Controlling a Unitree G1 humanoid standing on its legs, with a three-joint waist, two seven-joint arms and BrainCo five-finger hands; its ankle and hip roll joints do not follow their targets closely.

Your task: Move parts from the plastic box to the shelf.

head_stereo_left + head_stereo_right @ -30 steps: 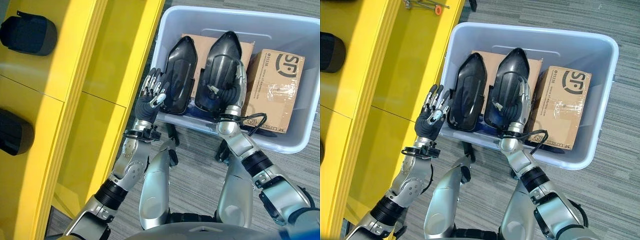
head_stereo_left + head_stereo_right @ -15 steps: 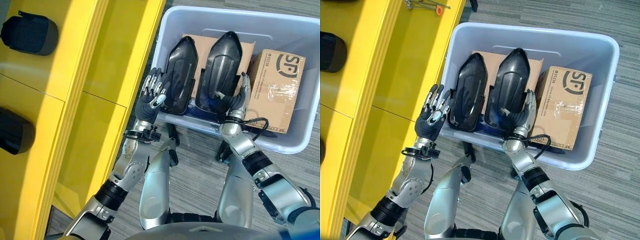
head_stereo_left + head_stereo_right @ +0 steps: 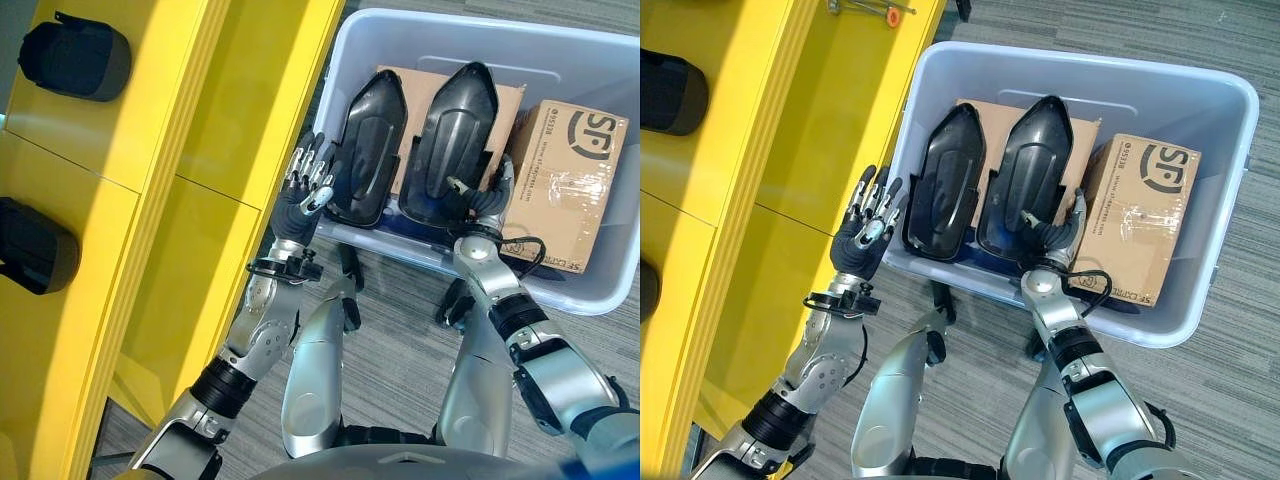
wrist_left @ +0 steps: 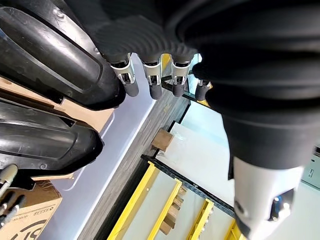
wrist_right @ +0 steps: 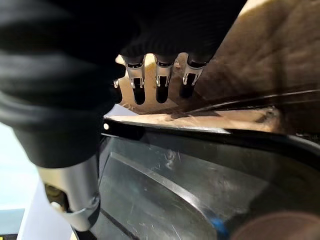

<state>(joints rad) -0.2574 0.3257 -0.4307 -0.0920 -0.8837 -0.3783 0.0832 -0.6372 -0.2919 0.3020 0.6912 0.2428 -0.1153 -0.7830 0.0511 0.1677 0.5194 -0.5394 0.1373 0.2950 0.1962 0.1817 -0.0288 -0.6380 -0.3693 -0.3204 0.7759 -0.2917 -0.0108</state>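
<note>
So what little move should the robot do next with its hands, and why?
Probably close the right hand on the right black shell part. The right hand sits open in the plastic box, between the right black part and the cardboard box. The left hand is open outside the box wall, beside the left black part. Neither grips anything yet.

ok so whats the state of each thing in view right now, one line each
plastic box: open-topped, on the floor
left black part: leaning in the box, untouched
right black part: leaning in the box, right hand open at its edge
left hand: open, outside the box
cardboard box: taped shut
shelf: holds two black parts
</note>
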